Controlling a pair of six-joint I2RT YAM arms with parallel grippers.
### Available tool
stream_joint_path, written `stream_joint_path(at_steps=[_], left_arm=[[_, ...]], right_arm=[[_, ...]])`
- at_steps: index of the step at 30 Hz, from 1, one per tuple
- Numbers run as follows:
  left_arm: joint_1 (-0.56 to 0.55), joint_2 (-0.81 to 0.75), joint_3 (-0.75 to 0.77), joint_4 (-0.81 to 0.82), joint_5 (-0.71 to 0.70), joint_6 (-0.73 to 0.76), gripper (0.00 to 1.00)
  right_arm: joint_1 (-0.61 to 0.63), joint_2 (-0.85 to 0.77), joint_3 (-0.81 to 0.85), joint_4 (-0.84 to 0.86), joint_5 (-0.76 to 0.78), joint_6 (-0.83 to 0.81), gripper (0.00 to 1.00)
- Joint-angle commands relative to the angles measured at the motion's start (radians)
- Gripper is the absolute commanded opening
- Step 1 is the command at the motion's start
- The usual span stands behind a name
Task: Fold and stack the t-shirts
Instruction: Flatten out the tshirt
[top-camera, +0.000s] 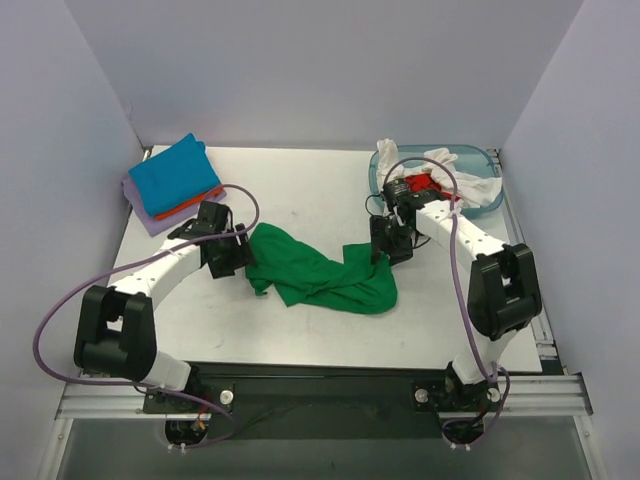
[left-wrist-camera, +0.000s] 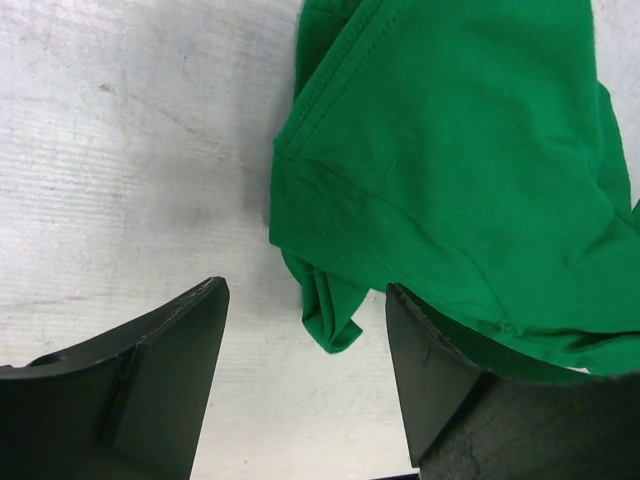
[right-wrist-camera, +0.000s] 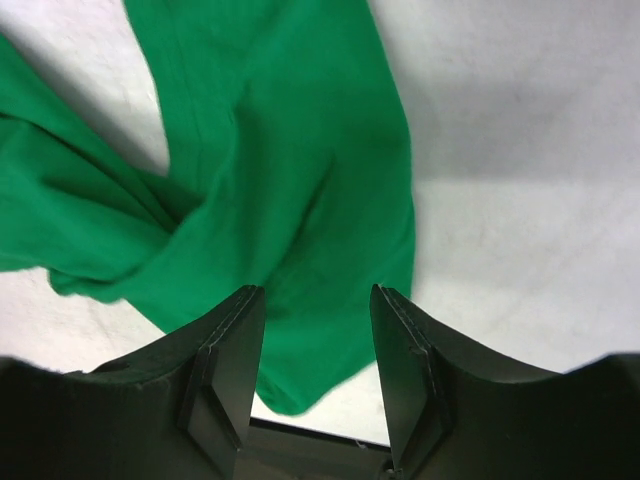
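A bright green t-shirt (top-camera: 322, 277) lies crumpled across the middle of the table. My left gripper (top-camera: 238, 260) hovers at its left end, open. In the left wrist view a small fold of the green shirt (left-wrist-camera: 460, 170) dangles between the spread fingers (left-wrist-camera: 170, 370), which do not pinch it. My right gripper (top-camera: 392, 250) is over the shirt's right end, also open. In the right wrist view the green cloth (right-wrist-camera: 280, 180) lies loose below the gap between its fingers (right-wrist-camera: 228, 360). A folded stack sits at the back left: a blue shirt (top-camera: 175, 175) over an orange one (top-camera: 192, 207) and a lavender one (top-camera: 148, 215).
A translucent blue tub (top-camera: 482, 157) stands at the back right, holding a white shirt (top-camera: 460, 178) and a red shirt (top-camera: 425, 184). The right arm's cable loops over the tub's front. Grey walls close in the table on three sides.
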Motion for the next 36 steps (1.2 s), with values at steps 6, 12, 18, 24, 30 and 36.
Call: stream_joint_path(at_steps=[6, 12, 18, 24, 30, 36], left_arm=[[0.027, 0.117, 0.081, 0.094, -0.007, -0.001, 0.75], [0.045, 0.171, 0.083, 0.172, 0.037, -0.023, 0.73], [0.047, 0.221, 0.089, 0.212, 0.089, -0.043, 0.69], [0.048, 0.247, 0.080, 0.266, 0.137, -0.067, 0.56], [0.048, 0.243, 0.069, 0.322, 0.178, -0.103, 0.06], [0.054, 0.142, 0.112, 0.295, 0.174, -0.107, 0.00]], right_arm=[[-0.002, 0.119, 0.151, 0.046, -0.091, 0.018, 0.47], [0.001, 0.204, 0.208, 0.045, -0.113, 0.013, 0.48], [0.001, 0.247, 0.216, 0.037, -0.125, 0.009, 0.49], [0.000, 0.273, 0.211, 0.036, -0.186, 0.007, 0.45], [-0.006, 0.294, 0.217, 0.029, -0.315, 0.013, 0.05], [-0.040, 0.172, 0.188, 0.025, -0.280, 0.031, 0.00]])
